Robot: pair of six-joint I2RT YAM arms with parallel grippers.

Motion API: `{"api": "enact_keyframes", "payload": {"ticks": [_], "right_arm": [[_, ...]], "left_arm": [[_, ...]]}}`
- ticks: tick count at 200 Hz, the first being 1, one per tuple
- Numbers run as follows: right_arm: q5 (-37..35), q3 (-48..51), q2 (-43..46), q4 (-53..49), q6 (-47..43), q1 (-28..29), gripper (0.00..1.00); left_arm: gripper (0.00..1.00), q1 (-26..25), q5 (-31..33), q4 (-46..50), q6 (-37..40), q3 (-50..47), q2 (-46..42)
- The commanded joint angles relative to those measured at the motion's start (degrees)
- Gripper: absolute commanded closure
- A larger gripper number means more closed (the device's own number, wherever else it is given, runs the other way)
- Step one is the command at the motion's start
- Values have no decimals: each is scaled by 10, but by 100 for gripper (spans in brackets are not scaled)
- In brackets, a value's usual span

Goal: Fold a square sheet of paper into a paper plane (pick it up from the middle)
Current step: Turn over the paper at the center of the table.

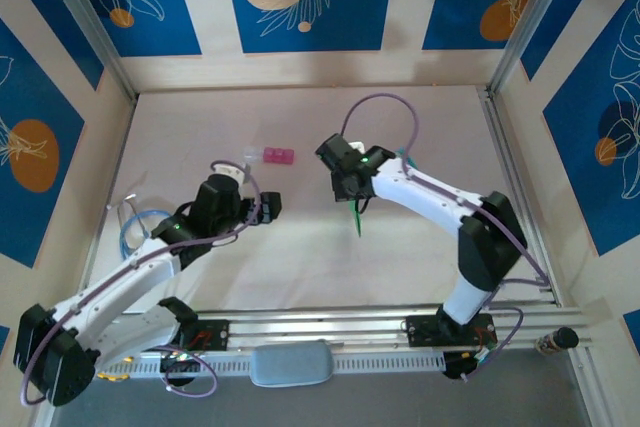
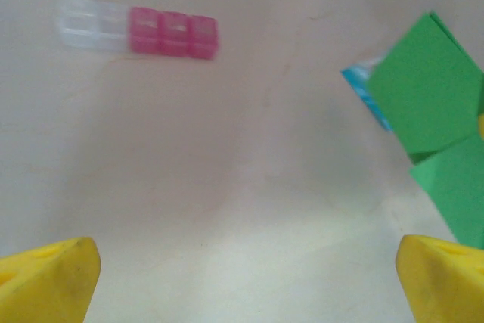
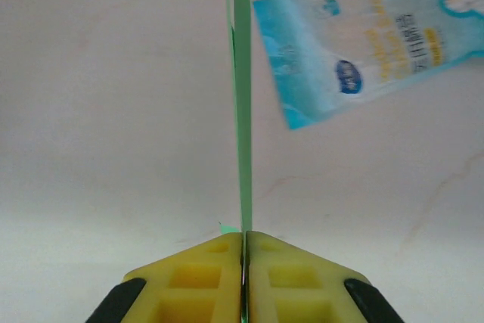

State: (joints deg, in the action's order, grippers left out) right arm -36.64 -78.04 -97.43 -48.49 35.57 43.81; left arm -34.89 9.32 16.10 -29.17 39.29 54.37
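Green paper hangs from my right claw in the overhead view. It shows as a slim strip seen edge-on, right of the middle of the table, and its tip points toward the near side. I cannot tell whether that tip touches the surface. My left claw sits to the left of it, apart from the paper. A pink block lies farther back, between the two arms.

From my left wrist, the left claw is released. Its yellow fingertips stand spread wide at the bottom corners, with bare table between them. The green paper is at the right edge of this view, broad face toward the camera, with folded layers overlapping. A corner of a pale blue packet peeks out at its left side. The pink block lies at the upper left, with a clear piece joined to its left end.

From my right wrist, the right claw is clenched on the green paper. The yellow pads meet with the sheet pinched between them. The paper runs straight out from the grip as a thin line, edge-on. The blue packet lies flat on the table beyond it, to the right and tilted.
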Motion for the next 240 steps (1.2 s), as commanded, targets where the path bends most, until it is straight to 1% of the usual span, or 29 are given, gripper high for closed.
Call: {"api": "enact_keyframes", "payload": {"ticks": [1, 29, 61, 80, 119, 129, 144, 153, 159, 161, 163, 167, 171, 176, 189, 198, 211, 222, 240], "right_arm": [[-118, -43, -62, -110, 5, 33, 89], [-130, -102, -145, -137, 24, 68, 89], [-78, -152, -205, -114, 16, 103, 88], [-35, -180, -227, -94, 3, 116, 86], [24, -226, -253, -77, -3, 126, 86], [44, -231, -257, -74, -5, 125, 84], [88, -225, -251, -58, -11, 121, 78], [134, -204, -232, -30, -15, 116, 72], [171, -179, -210, 2, -9, 109, 64], [177, -175, -206, 6, -9, 108, 63], [195, -162, -195, 22, -7, 104, 61], [212, -147, -183, 40, -5, 101, 58], [245, -123, -161, 71, -5, 95, 55], [271, -98, -140, 100, 0, 88, 53], [311, -36, -85, 163, 19, 69, 48], [337, 13, -47, 206, 33, 50, 49], [368, 81, -2, 256, 58, 12, 53], [405, 142, 29, 301, 73, -26, 61], [431, 216, 64, 347, 91, -70, 70]], "left_arm": [[0, 20, 67, 61, -18, -13, -46], [0, 43, 87, 100, -40, -16, -85], [0, 55, 114, 129, -61, -17, -126], [0, 57, 90, 113, -45, -22, -142], [0, 58, 74, 116, -48, -18, -135], [0, 58, 65, 112, -49, -18, -132], [0, 58, 53, 105, -49, -19, -127], [0, 59, 46, 104, -49, -18, -122], [0, 59, 39, 103, -47, -17, -117], [0, 59, 37, 103, -47, -16, -115], [0, 59, 34, 102, -47, -16, -113], [1, 60, 28, 102, -47, -15, -110], [1, 60, 23, 102, -47, -13, -106], [2, 61, 15, 102, -47, -11, -101], [7, 62, -15, 96, -47, -9, -86], [10, 64, -42, 85, -47, -9, -72], [17, 65, -84, 69, -49, -7, -45], [23, 66, -120, 50, -54, -6, -18], [31, 67, -178, 16, -69, -1, 37]]}}
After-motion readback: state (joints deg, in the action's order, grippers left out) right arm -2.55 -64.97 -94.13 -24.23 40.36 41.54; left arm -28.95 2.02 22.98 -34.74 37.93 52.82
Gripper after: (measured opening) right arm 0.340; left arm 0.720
